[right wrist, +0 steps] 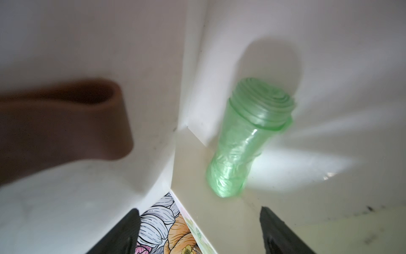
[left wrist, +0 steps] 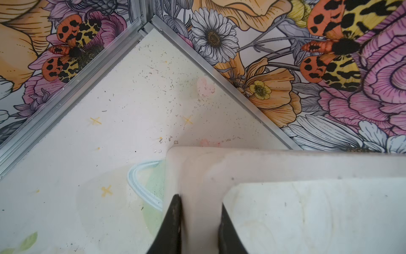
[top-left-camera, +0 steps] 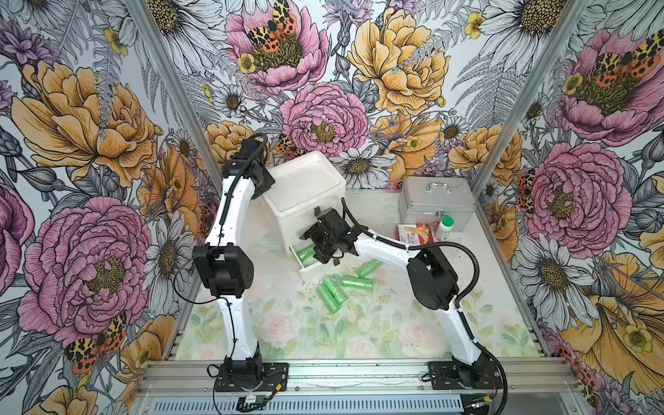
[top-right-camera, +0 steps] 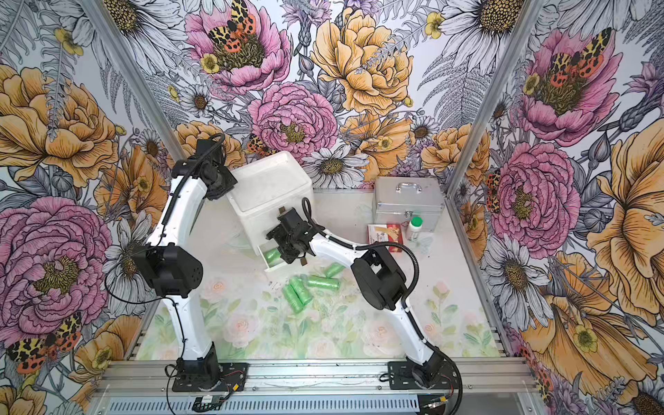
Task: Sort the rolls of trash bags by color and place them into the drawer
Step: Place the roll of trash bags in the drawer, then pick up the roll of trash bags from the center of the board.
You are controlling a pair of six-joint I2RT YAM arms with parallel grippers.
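Note:
A white drawer unit (top-left-camera: 305,179) stands at the back, its bottom drawer (top-left-camera: 316,271) pulled out. One light green roll of trash bags (right wrist: 248,140) lies free inside the drawer against a corner, also seen in both top views (top-left-camera: 305,253) (top-right-camera: 272,254). My right gripper (right wrist: 198,210) hangs open just above the drawer (top-left-camera: 321,251), holding nothing. Several more green rolls (top-left-camera: 337,293) (top-right-camera: 323,282) lie on the table in front of the drawer. My left gripper (left wrist: 199,200) is shut on the unit's top rim (left wrist: 202,176) at its back left corner.
A silver metal case (top-left-camera: 436,201) sits at the back right, with a green-capped white bottle (top-left-camera: 445,228) and a red-and-white packet (top-left-camera: 413,233) in front of it. Flowered walls close in the table on three sides.

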